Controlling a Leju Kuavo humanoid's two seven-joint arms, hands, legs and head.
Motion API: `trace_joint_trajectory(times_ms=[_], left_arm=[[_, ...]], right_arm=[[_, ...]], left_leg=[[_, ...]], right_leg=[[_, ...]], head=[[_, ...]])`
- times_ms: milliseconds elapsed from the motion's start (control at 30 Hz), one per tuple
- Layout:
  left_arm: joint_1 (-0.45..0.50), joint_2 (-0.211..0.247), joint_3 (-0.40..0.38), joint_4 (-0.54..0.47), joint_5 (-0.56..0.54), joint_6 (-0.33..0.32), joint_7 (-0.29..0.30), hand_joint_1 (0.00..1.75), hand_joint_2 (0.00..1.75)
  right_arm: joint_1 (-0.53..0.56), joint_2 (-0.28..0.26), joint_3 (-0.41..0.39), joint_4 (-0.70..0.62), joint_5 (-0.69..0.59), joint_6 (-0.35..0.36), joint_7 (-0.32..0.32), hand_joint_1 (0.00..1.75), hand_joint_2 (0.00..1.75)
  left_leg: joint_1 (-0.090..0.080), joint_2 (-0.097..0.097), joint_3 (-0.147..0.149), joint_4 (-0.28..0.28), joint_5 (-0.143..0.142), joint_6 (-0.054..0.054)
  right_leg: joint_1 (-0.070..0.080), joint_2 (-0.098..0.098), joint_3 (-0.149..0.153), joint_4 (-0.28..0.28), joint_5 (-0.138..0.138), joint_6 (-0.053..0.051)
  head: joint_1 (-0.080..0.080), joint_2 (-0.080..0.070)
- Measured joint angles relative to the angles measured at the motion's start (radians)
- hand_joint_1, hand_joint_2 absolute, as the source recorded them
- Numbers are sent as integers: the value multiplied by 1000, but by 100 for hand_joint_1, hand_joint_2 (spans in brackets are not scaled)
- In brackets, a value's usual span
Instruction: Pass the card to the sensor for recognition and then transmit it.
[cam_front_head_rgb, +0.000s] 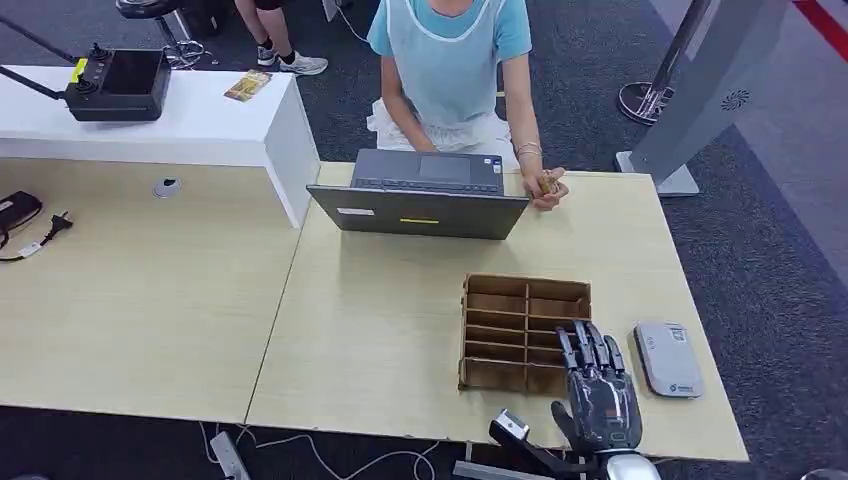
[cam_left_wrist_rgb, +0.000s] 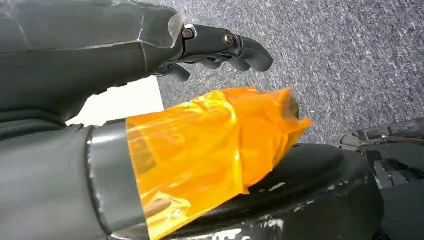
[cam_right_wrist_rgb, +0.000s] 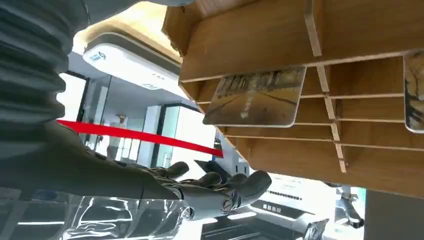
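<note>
A brown wooden card rack with several slots lies on the light table, near its front right. In the right wrist view a glossy card stands in one slot of the rack, and a second card shows at the picture's edge. My right hand hovers over the rack's near right corner with its fingers stretched out and holding nothing. The grey-white card sensor lies flat just right of that hand. My left hand hangs over the carpet, holding nothing, its thumb wrapped in orange film.
A person sits behind an open grey laptop at the table's far side, one hand resting beside it. A white raised counter with a black device stands at the back left. A grey gate post stands at the right.
</note>
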Motion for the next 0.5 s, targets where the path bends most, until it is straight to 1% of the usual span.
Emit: trace_joint_trajectory(times_ms=[133, 267, 300, 333, 367, 433, 500], left_arm=[[0, 0, 0, 0, 0, 0, 0, 0, 0], [0, 0, 0, 0, 0, 0, 0, 0, 0], [0, 0, 0, 0, 0, 0, 0, 0, 0], [0, 0, 0, 0, 0, 0, 0, 0, 0], [0, 0, 0, 0, 0, 0, 0, 0, 0], [0, 0, 0, 0, 0, 0, 0, 0, 0], [0, 0, 0, 0, 0, 0, 0, 0, 0]], right_arm=[[0, 2, -2, -2, 4, -6, -2, 12, 175], [1, 5, -3, -5, 5, -9, -3, 16, 175], [1, 5, -3, -5, 6, -10, -3, 19, 175], [1, 5, -3, -5, 6, -10, -3, 33, 175], [2, 6, -3, -6, 6, -11, -3, 37, 175], [2, 6, -3, -8, 7, -13, -5, 35, 175], [2, 7, -3, -8, 8, -19, -5, 37, 175]], left_leg=[[0, 0, 0, 0, 0, 0], [0, 0, 0, 0, 0, 0], [0, 0, 0, 0, 0, 0], [0, 0, 0, 0, 0, 0], [0, 0, 0, 0, 0, 0], [0, 0, 0, 0, 0, 0], [0, 0, 0, 0, 0, 0]], right_leg=[[0, 0, 0, 0, 0, 0], [0, 0, 0, 0, 0, 0], [0, 0, 0, 0, 0, 0], [0, 0, 0, 0, 0, 0], [0, 0, 0, 0, 0, 0], [0, 0, 0, 0, 0, 0], [0, 0, 0, 0, 0, 0]], head=[[0, 0], [0, 0], [0, 0], [0, 0], [0, 0], [0, 0], [0, 0]])
